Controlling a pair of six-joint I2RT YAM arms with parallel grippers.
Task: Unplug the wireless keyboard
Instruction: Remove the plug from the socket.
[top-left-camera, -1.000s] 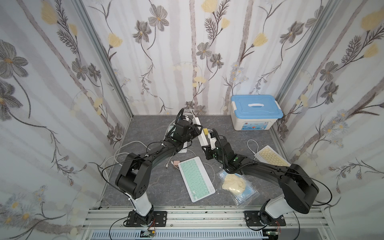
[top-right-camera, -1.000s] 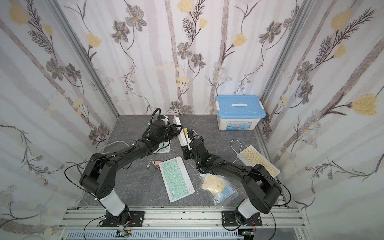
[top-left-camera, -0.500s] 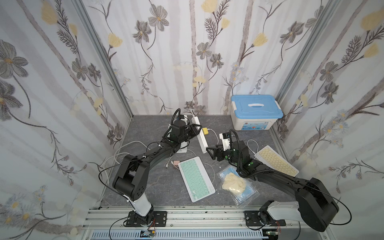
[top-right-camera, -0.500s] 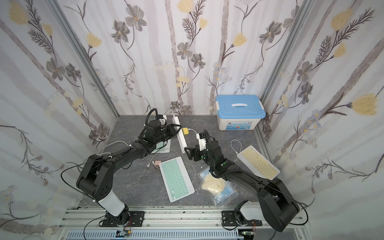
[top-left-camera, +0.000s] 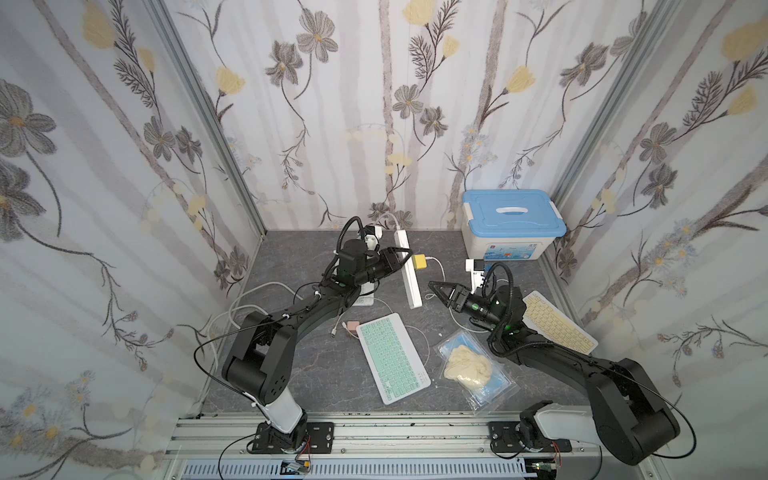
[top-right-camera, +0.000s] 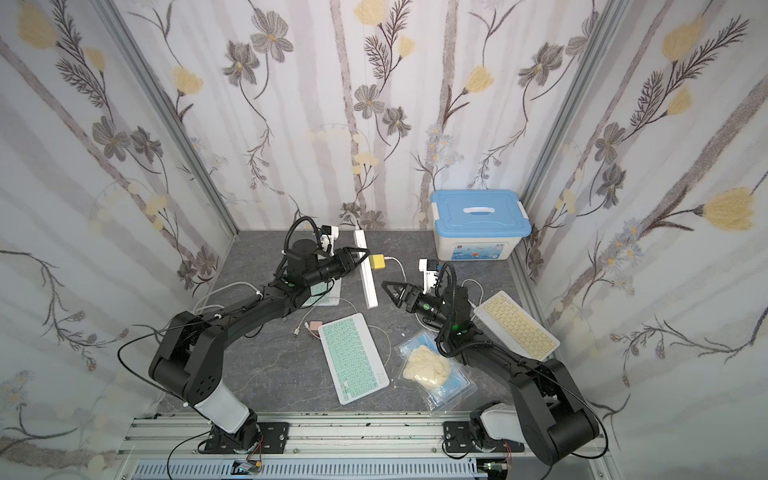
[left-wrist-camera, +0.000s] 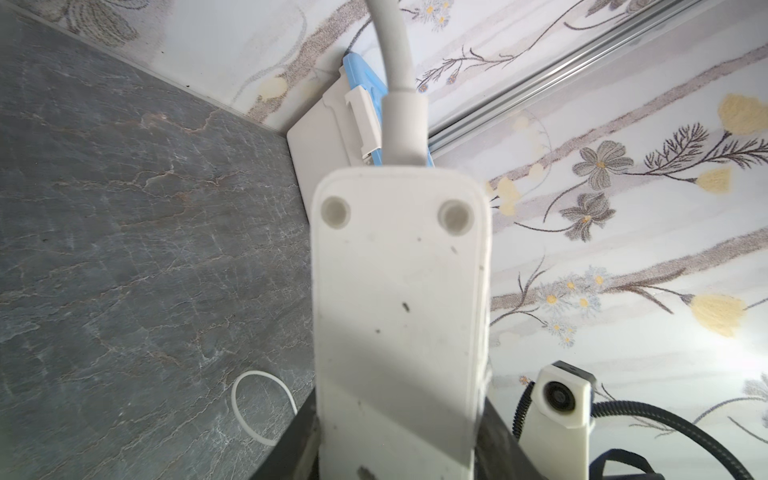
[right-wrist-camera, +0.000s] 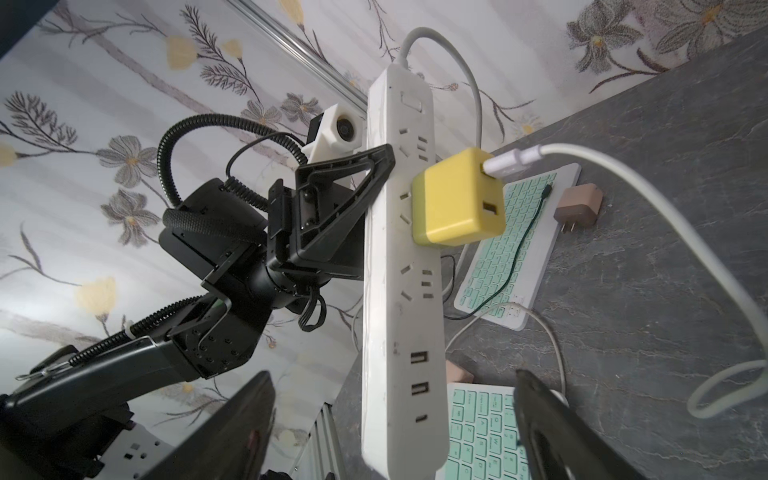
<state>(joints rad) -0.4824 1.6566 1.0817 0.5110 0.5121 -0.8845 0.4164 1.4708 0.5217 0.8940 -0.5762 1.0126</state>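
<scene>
left gripper (top-left-camera: 402, 260) part-closed on the raised power strip (top-left-camera: 412, 289) | right gripper (top-left-camera: 438, 294) wide open, empty, beside the strip, not touching | yellow charger (top-left-camera: 419, 262) with white cable (right-wrist-camera: 573, 153) sits in the strip | yellow keyboard (top-left-camera: 557, 324) at counter's right edge | unplugging not yet done, I judge

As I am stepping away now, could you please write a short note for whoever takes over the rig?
Left gripper: shut on the power strip, bracing it.
Right gripper: open, empty, facing the strip's sockets without touching.
Yellow charger: plugged into the strip, with a white cable in it; I cannot tell where the cable ends.
Done: strip held.
Left: probably grip the charger and pull it out.
</scene>
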